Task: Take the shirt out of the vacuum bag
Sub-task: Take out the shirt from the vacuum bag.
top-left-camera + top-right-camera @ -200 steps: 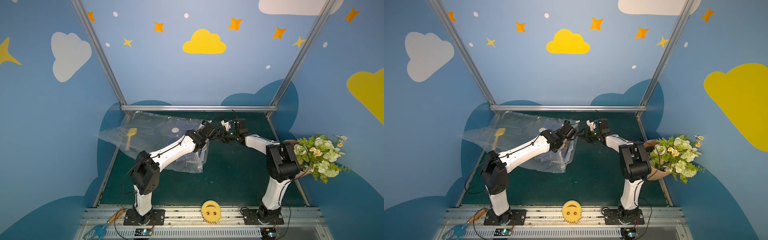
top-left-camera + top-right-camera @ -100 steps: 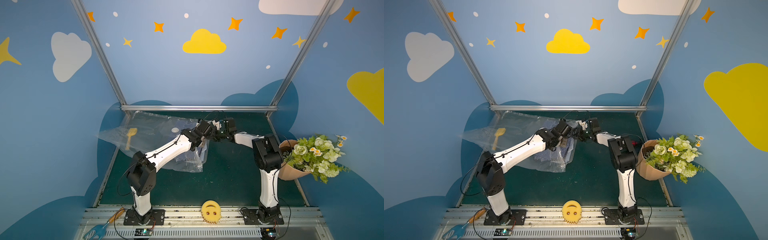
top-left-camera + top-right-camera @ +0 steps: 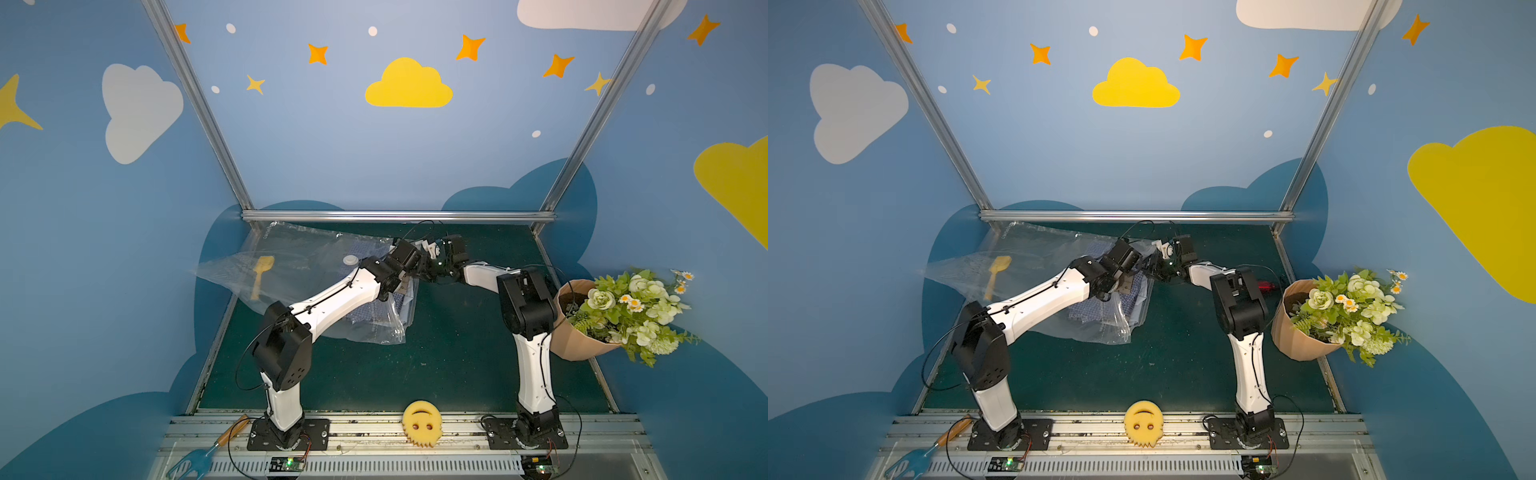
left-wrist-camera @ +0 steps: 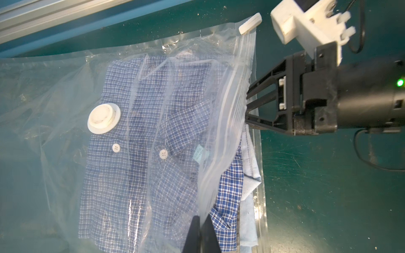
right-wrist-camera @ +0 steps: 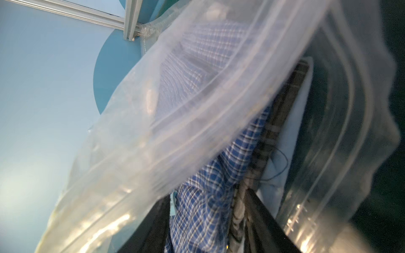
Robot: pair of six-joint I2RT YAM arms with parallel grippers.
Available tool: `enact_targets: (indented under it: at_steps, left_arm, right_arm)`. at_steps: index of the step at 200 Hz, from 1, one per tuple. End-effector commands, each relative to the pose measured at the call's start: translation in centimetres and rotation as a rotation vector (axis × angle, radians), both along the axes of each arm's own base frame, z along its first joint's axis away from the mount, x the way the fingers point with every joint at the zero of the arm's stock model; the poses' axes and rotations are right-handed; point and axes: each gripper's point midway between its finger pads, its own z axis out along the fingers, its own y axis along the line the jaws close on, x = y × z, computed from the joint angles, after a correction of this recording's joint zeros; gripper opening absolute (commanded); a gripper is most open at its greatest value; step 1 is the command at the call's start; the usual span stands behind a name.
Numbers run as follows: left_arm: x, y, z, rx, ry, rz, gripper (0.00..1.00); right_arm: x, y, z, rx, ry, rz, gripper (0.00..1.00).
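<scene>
A dark green mat [image 3: 457, 353] covers the table, scuffed and scratched in the left wrist view, and a silver rail [image 3: 395, 216] closes off its back edge. Blue walls painted with clouds and orange stars rise behind the rail. The vacuum bag [image 3: 299, 266] lies crumpled on the mat just in front of the rail's left half, one corner touching it. The blue checked shirt [image 4: 179, 142] is folded inside under the round white valve [image 4: 104, 118], its edge showing at the bag's mouth. The white slider clip [image 4: 250, 23] sits at the mouth's end nearest the rail. The left gripper [image 4: 199, 221] is clamped on the bag's upper film, lifting it. The right gripper [image 4: 248, 103] reaches into the mouth, jaws apart on either side of the shirt's edge. A pot of flowers [image 3: 582, 332] leans forward of the rail's right end, and a yellow smiley sponge [image 3: 422, 424] lies well apart from the rail, beyond the mat's front edge.
</scene>
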Motion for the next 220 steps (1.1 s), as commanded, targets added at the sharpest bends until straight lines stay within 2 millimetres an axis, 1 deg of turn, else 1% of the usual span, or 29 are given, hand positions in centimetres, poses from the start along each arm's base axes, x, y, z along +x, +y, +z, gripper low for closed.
enact_targets:
  at_steps: [1, 46, 108, 132, 177, 220]
  left_arm:
    - [0.0, 0.7, 0.5, -0.018, -0.008, 0.022, 0.03]
    - [0.0, 0.6, -0.3, -0.023, 0.005, 0.026, 0.03]
    - [-0.2, 0.5, -1.2, -0.036, 0.018, 0.032, 0.03]
    - [-0.3, 0.6, -1.4, -0.035, 0.021, 0.033, 0.04]
    - [-0.6, 0.8, -1.7, -0.046, 0.023, 0.039, 0.03]
    - [-0.7, 0.9, -1.9, -0.047, 0.024, 0.041, 0.03]
  right_arm:
    - [0.2, 0.5, -0.5, -0.018, -0.007, 0.007, 0.53]
    - [0.1, 1.4, -0.9, -0.027, -0.006, 0.017, 0.52]
    - [-0.2, 1.5, -0.9, -0.059, -0.023, 0.001, 0.48]
    - [0.0, 1.5, -0.4, -0.07, -0.033, -0.007, 0.46]
    - [0.2, 1.4, 0.8, -0.079, -0.052, -0.022, 0.46]
    - [0.5, 1.3, 2.0, -0.102, -0.087, -0.035, 0.48]
